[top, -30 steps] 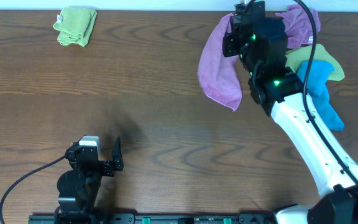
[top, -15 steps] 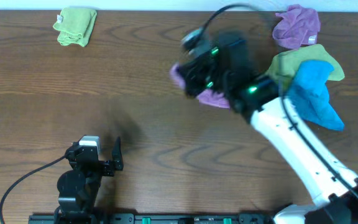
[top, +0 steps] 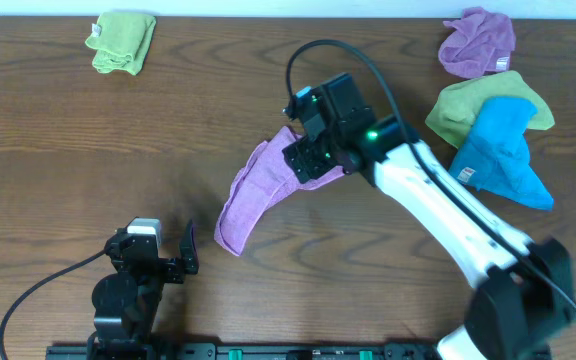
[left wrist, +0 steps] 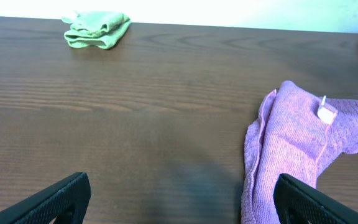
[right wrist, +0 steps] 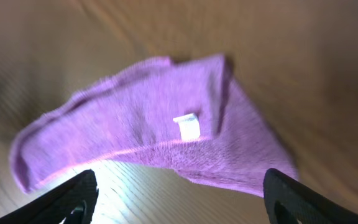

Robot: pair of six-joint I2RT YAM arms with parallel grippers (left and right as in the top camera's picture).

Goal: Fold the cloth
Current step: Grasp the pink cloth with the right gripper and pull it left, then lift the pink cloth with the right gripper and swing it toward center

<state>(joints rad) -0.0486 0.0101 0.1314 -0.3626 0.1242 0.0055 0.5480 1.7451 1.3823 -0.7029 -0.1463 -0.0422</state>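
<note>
The long purple terry cloth (top: 253,195) lies in the middle of the frame, stretched out on the dark wooden table (top: 78,150). It runs on a slant from lower left to upper right, and its upper right end sits under the right arm's head. It is rumpled, with a ridge doubled over along one edge, and a small white tag (right wrist: 188,127) faces up. The right gripper (right wrist: 179,183) hangs just above that end with its jaws spread wide. In the right wrist view both black fingers (right wrist: 64,199) stand far apart at the bottom corners, and the cloth lies beyond them, in neither one's grasp.

At lower left the left gripper (left wrist: 182,182) is wide open too and holds nothing. From its camera, the purple cloth's lower end sits just ahead on the right.

A folded light-green cloth (top: 123,42) rests in the upper left corner. At the upper right are three more: a crumpled purple cloth (top: 478,42), below it an olive-green cloth (top: 463,105), and a bright blue cloth (top: 503,150) overlapping the olive-green one.
</note>
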